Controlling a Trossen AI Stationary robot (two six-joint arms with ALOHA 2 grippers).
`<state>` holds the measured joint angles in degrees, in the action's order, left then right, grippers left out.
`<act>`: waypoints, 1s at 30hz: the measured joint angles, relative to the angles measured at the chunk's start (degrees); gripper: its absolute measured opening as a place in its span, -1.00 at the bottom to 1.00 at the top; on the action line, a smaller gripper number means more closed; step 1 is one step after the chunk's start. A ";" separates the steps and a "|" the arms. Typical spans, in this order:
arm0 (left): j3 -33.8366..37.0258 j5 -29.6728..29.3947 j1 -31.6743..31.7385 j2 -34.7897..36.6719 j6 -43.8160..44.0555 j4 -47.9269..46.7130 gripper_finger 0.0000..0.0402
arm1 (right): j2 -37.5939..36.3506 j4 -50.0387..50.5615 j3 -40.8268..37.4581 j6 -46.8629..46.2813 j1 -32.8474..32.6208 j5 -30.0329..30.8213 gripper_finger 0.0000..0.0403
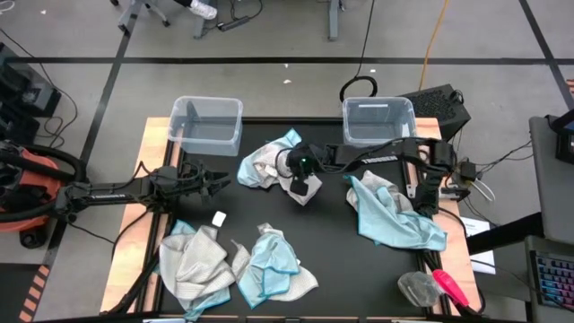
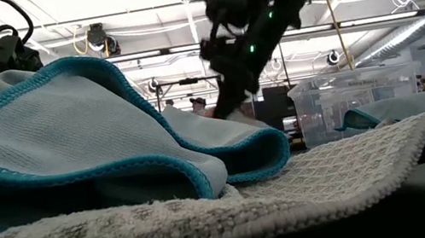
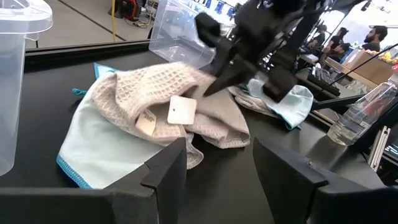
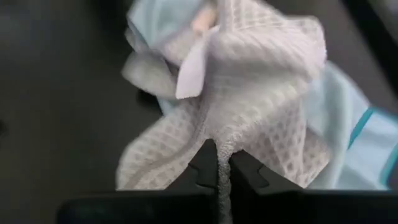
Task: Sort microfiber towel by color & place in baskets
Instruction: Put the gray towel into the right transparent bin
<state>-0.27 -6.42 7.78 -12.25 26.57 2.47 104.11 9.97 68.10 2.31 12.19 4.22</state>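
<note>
Black table (image 1: 314, 242): towels (image 1: 269, 265), baskets (image 1: 207, 124).

Two clear baskets, left basket (image 1: 206, 123) and right basket (image 1: 378, 119), stood at the far edge; grey and light-blue towels lay crumpled in four heaps, one grey towel (image 4: 249, 99) pinched and lifted

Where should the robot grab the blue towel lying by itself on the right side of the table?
Probably best at the raised, bunched fold near the top of the blue towel, coming straight down from above. The cloth humps up there, while its edges lie flat on the table. The right hand, now pinching the gray waffle towel, is nearest.
</note>
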 joint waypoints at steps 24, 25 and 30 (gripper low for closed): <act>0.01 0.00 0.01 0.00 0.00 0.00 -0.05 | -42.17 -7.25 0.13 13.91 7.08 21.58 -1.00; 0.01 0.00 0.00 0.00 0.00 0.00 -0.05 | -43.15 -7.54 0.13 15.17 7.56 23.15 -1.00; 0.01 0.00 0.00 0.00 0.01 0.01 -0.05 | -46.68 -8.43 0.13 21.50 10.52 29.82 -1.00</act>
<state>-0.25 -6.42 7.78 -12.25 26.58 2.47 57.44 1.55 68.23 23.81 22.71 34.04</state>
